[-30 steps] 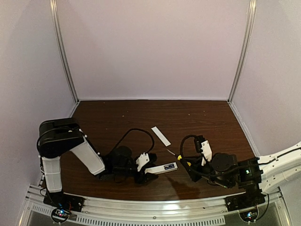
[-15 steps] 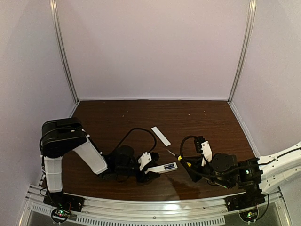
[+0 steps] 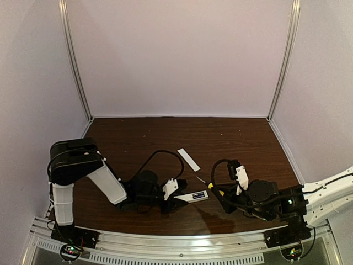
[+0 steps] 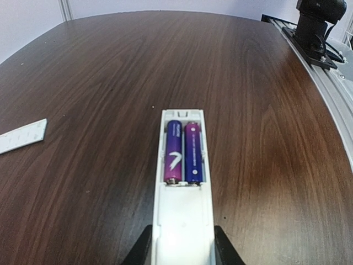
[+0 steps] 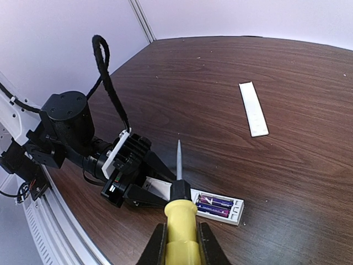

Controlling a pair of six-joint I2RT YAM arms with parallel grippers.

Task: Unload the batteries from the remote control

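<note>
The white remote control (image 4: pixel 183 221) lies flat on the dark table with its recess facing up. Two purple-blue batteries (image 4: pixel 173 152) (image 4: pixel 193 153) sit side by side in the recess. My left gripper (image 4: pixel 183 244) is shut on the remote's near end, one black finger pressed against each long side. From above, the remote control (image 3: pixel 193 196) points right from the left gripper (image 3: pixel 177 200). My right gripper (image 5: pixel 182 243) is shut on the yellow handle of a screwdriver (image 5: pixel 181 212). Its shaft hangs above the table just behind the remote control (image 5: pixel 234 212), near the batteries (image 5: pixel 215 204).
A thin flat white cover strip (image 3: pixel 188 159) lies on the table behind the remote, and it also shows as the cover strip (image 5: pixel 253 108) and the cover strip (image 4: pixel 21 136). The left arm's black cable (image 5: pixel 105 66) loops up beside its wrist. A metal rail (image 3: pixel 165 243) runs along the near edge.
The left gripper slid a little to the right along the table and its fingers closed in on the remote's near end. The right arm and screwdriver have stayed put.
</note>
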